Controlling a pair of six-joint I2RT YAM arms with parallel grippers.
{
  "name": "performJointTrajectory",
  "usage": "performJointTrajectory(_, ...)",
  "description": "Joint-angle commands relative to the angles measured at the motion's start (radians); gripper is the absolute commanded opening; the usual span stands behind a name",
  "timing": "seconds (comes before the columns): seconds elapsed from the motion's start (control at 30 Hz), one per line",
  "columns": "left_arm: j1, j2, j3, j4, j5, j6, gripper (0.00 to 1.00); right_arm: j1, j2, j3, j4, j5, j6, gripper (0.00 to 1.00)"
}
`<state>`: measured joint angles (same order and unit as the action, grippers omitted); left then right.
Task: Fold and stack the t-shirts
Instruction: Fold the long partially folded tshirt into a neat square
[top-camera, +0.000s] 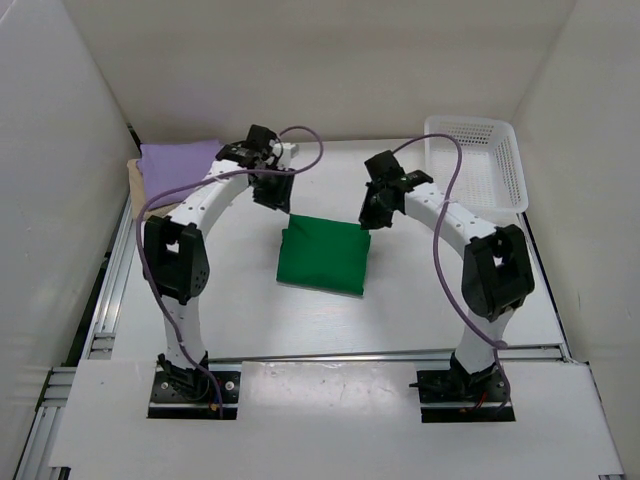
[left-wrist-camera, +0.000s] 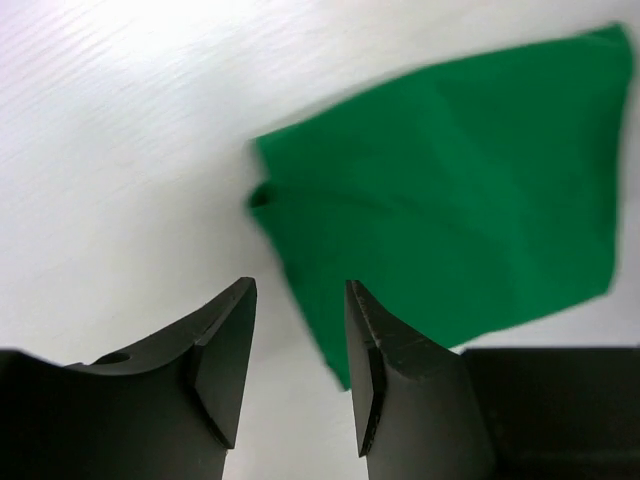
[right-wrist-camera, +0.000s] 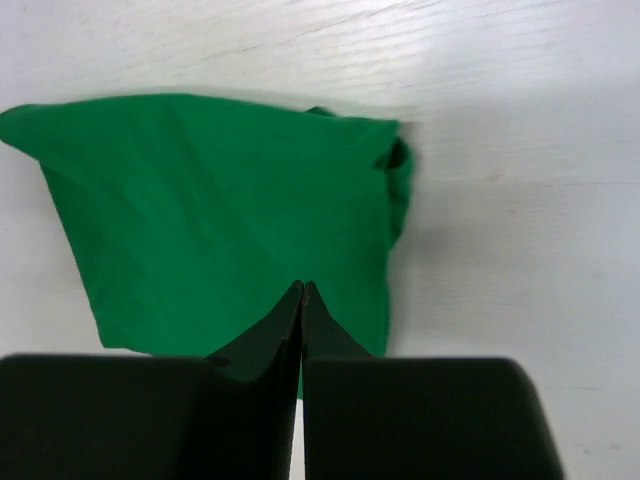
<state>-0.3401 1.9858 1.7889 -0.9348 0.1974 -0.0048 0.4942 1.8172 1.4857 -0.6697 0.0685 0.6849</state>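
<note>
A bright green t-shirt (top-camera: 324, 255) lies folded into a rough square in the middle of the table, also seen as the green t-shirt (left-wrist-camera: 450, 210) and the green t-shirt (right-wrist-camera: 230, 210) in the wrist views. A folded light purple t-shirt (top-camera: 178, 160) rests on a tan t-shirt (top-camera: 134, 185) at the back left. My left gripper (top-camera: 272, 200) hangs above the green shirt's far left corner; the left gripper (left-wrist-camera: 300, 290) is open with nothing between its fingers. My right gripper (top-camera: 372, 215) hovers above the far right corner; the right gripper (right-wrist-camera: 303, 288) is shut and empty.
A white mesh basket (top-camera: 480, 165) stands at the back right corner. White walls close in the table on the left, back and right. Purple cables loop over both arms.
</note>
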Motion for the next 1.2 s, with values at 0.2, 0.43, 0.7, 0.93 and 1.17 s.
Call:
performJointTrajectory(0.2,-0.054,0.201,0.114,0.019,0.021,0.005,0.53,-0.039,0.244,0.085,0.062,-0.055,0.051,0.01)
performJointTrajectory(0.43,-0.02,0.265,0.167,0.019,-0.027,0.005,0.53,-0.048,0.332,0.22,0.024,-0.061,0.012,0.01)
performJointTrajectory(0.7,-0.02,0.06,0.104,0.01,-0.065,0.005,0.7,-0.048,0.202,0.196,0.005,-0.07,-0.019,0.08)
performJointTrajectory(0.93,-0.02,-0.077,-0.168,0.019,0.0,0.005,0.9,-0.048,0.048,-0.007,0.005,-0.159,-0.019,0.38)
performJointTrajectory(1.17,0.003,0.005,-0.259,0.019,0.132,0.005,0.9,-0.039,0.039,-0.208,0.143,-0.269,0.024,0.5)
